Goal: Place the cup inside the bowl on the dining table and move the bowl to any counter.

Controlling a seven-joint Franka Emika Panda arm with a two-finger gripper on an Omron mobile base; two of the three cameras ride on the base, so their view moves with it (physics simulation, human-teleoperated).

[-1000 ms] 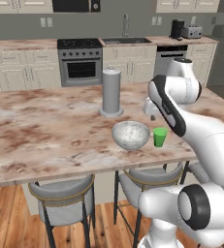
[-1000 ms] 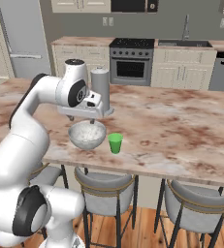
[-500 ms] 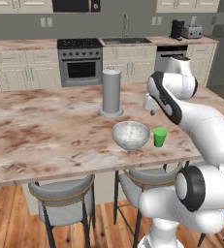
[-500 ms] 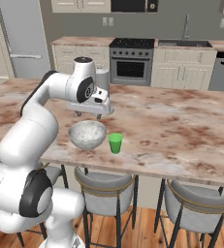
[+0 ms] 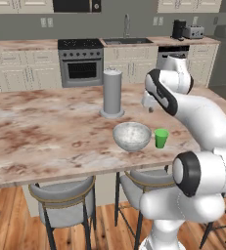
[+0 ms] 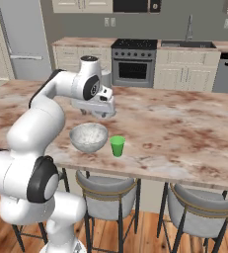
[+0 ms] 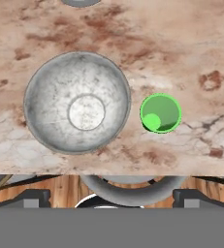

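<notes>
The speckled grey-white bowl [image 5: 131,135] [image 6: 89,137] [image 7: 78,109] stands empty near the front edge of the dining table [image 5: 46,132] [image 6: 184,128] [image 7: 133,38]. Close beside it, not touching, stands the small green cup [image 5: 161,138] [image 6: 117,146] [image 7: 160,113], upright and empty. My gripper [image 5: 149,106] [image 6: 103,111] [image 7: 111,197] hangs above the table just behind the two, pointing down, open and holding nothing. In the hand view I look straight down on bowl and cup. A wall counter [image 5: 21,45] [image 6: 83,41] lies at the back.
A tall grey cylinder [image 5: 112,93] [image 6: 106,79] stands on the table behind the bowl, near my hand. Grey round stools [image 5: 65,195] [image 6: 105,185] sit under the table's front edge. A stove [image 5: 81,63] and a sink [image 5: 126,41] line the back wall.
My hand has shifted a little over the table, away from the bowl and cup. Bowl and cup have not moved. The gripper stays open.
</notes>
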